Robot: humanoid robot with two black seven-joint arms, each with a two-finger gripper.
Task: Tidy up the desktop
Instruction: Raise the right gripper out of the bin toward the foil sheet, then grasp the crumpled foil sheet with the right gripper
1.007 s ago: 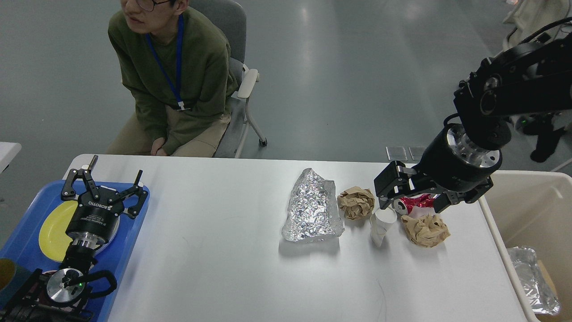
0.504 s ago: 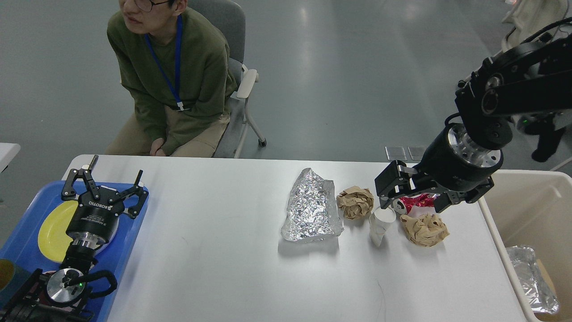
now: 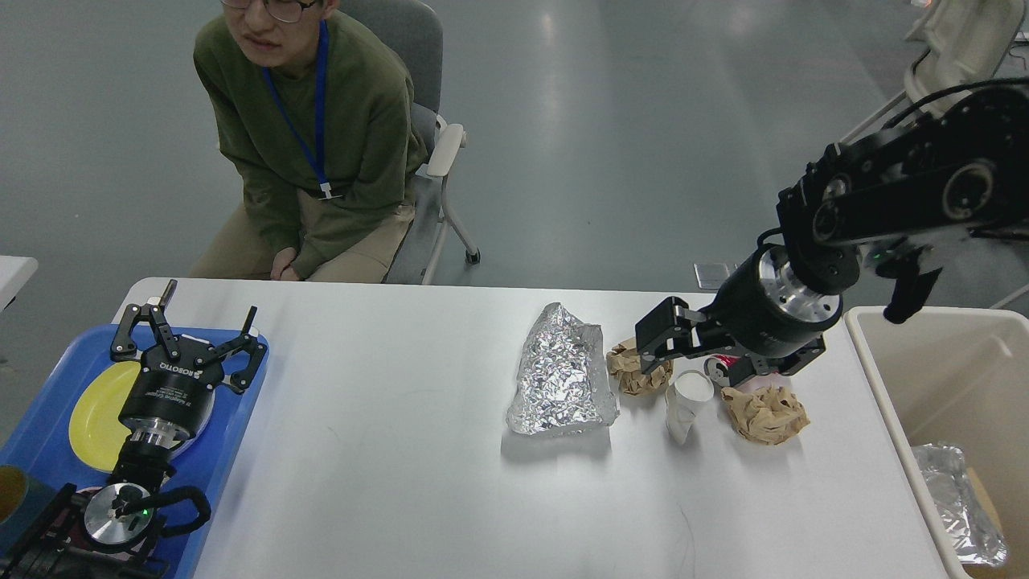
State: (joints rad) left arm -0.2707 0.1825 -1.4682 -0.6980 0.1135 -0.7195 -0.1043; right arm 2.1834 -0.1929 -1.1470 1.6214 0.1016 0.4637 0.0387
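The white worktop (image 3: 386,466) is filling the lower middle of the view, with a man in a green sweater (image 3: 309,137) sitting on a grey chair (image 3: 422,96) behind its far edge. A beige bin (image 3: 965,402) is standing at the right end of the worktop, and a piece of foil (image 3: 957,503) is lying inside it. A blue tray (image 3: 233,442) is lying on the left end and is carrying a yellow plate (image 3: 92,414).

The right arm (image 3: 900,193) is reaching in from the upper right. The right gripper (image 3: 655,347) is hanging high over a brown paper ball (image 3: 631,378), with its fingers spread wide around nothing. The left gripper (image 3: 186,330) is hovering above the tray, also with its fingers spread wide and holding nothing.

A crumpled foil sheet (image 3: 561,374) is lying near the middle of the worktop, just left of that paper ball. A second brown paper ball (image 3: 764,414) is lying further right. Between the two balls a white paper cup (image 3: 685,402) is standing upright. A red can (image 3: 723,367) is partly hidden under the right gripper's wrist.
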